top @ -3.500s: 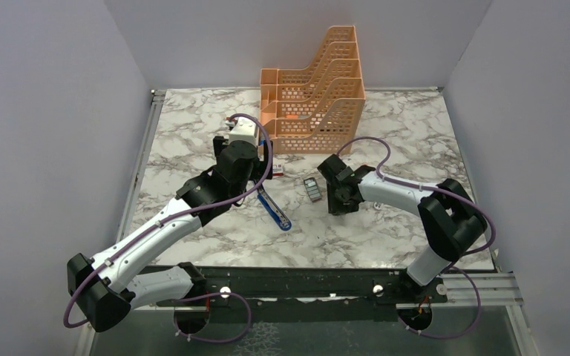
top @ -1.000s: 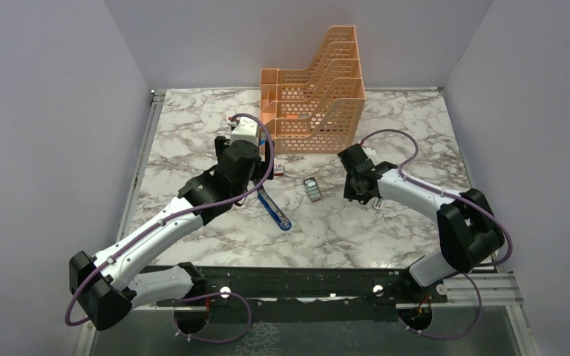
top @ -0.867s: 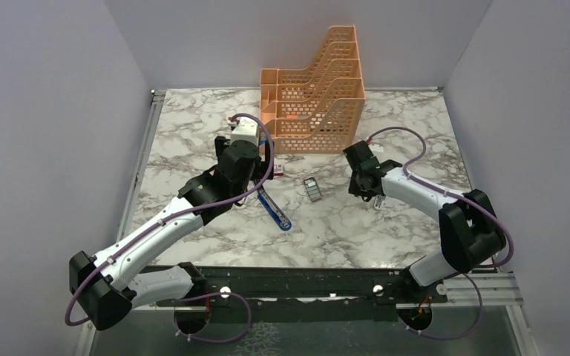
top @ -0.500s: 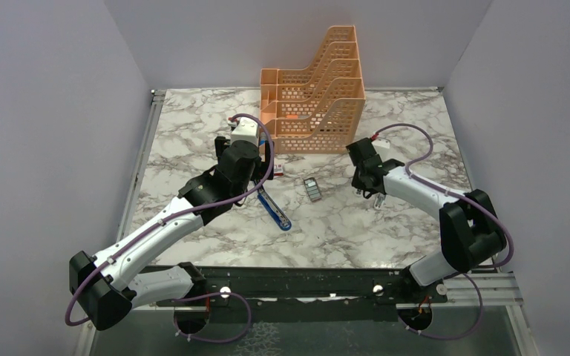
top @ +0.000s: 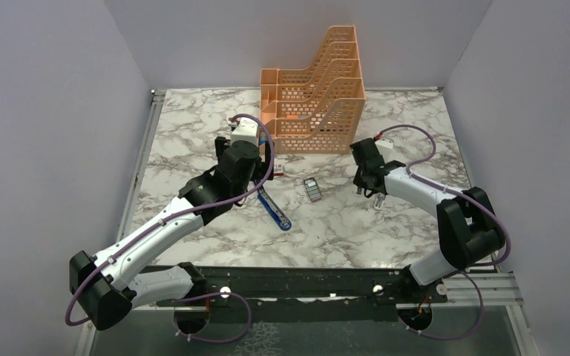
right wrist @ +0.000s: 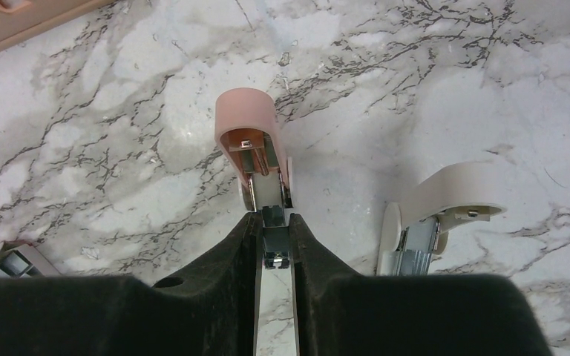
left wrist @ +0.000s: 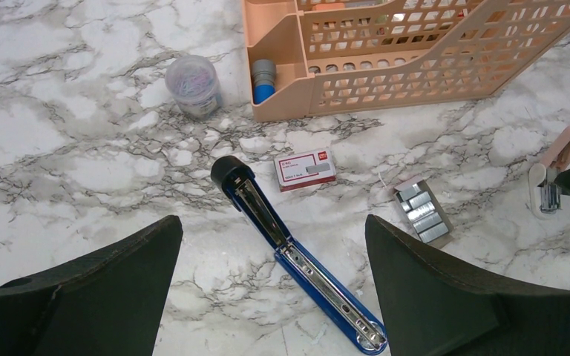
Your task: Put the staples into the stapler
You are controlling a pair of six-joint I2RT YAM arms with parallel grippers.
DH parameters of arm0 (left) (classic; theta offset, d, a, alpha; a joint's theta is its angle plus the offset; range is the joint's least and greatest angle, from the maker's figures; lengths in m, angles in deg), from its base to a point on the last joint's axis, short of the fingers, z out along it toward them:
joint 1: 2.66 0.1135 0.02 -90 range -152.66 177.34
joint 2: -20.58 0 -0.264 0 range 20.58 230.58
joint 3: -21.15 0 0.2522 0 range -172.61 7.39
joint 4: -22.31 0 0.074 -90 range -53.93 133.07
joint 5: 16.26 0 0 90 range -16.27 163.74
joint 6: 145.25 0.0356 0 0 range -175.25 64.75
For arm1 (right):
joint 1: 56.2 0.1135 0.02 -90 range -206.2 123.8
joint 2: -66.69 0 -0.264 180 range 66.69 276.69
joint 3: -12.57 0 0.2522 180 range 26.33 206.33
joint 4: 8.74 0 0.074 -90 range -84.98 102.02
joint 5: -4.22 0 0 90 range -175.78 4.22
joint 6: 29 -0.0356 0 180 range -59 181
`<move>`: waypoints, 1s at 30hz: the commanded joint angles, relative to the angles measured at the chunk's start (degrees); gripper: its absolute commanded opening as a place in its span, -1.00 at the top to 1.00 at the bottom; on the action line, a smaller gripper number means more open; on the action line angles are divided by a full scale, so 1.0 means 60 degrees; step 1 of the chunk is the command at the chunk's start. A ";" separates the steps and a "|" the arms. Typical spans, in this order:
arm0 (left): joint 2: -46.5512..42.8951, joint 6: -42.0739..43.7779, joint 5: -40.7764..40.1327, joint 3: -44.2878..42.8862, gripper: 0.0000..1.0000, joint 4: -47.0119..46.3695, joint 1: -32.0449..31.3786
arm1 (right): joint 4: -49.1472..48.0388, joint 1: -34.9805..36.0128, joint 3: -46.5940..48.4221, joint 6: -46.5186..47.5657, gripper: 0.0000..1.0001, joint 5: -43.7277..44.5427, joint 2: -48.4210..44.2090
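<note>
The slim blue stapler with black parts [left wrist: 297, 259] is lying opened flat on the white-and-grey marble tabletop [top: 193, 126], left of its centre, with the long metal channel facing up and its black end pointing towards the far edge. The small red-and-white cardboard box [left wrist: 305, 169] is lying just beside that black end. The small dark-grey tray of metal staple strips [left wrist: 421, 213] is sitting near the centre, apart from the stapler, on its right. The left claw [left wrist: 271, 230] is hovering over the stapler with its fingers standing wide and holding nothing. The right claw [right wrist: 274, 222] is standing narrow, right of centre, with its tips closing against the near metal end of a small pink stapler-like block [right wrist: 249, 126]. Whether it is gripping that part cannot be told. A small white oblong piece [right wrist: 438, 215] is lying just beside the block. A peach perforated plastic file holder [top: 319, 89] is standing at the middle of the far edge.
</note>
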State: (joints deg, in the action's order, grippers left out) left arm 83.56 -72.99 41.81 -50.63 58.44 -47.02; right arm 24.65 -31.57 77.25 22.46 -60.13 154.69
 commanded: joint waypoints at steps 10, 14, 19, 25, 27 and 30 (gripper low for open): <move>0.0069 0.0026 0.0061 0.0053 -0.87 -0.0212 -0.0004 | -0.0460 -0.0112 -0.0108 -0.0036 0.53 -0.0372 -0.0015; 0.0043 0.0041 0.0075 0.0039 -0.87 -0.0212 -0.0004 | -0.0413 -0.0132 -0.0013 0.0008 0.53 -0.0529 -0.0146; 0.0008 0.0041 0.0062 0.0038 -0.87 -0.0213 -0.0004 | -0.0277 -0.0133 0.0039 -0.0043 0.53 -0.0399 0.0050; 0.0015 0.0056 0.0063 0.0039 -0.87 -0.0212 -0.0004 | -0.0339 -0.0131 -0.0034 -0.0063 0.53 -0.0396 0.0219; 0.0020 0.0056 0.0062 0.0031 -0.87 -0.0209 -0.0004 | -0.0351 -0.0130 -0.0037 -0.0045 0.54 -0.0408 0.0244; 0.0043 0.0056 0.0059 0.0031 -0.87 -0.0213 -0.0004 | -0.0316 -0.0131 -0.0020 -0.0038 0.54 -0.0422 0.0288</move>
State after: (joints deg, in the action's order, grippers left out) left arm 83.86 -72.96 41.81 -50.65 58.44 -47.02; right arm 23.91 -31.95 76.83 22.46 -62.60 155.39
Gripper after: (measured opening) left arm 0.934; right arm 0.234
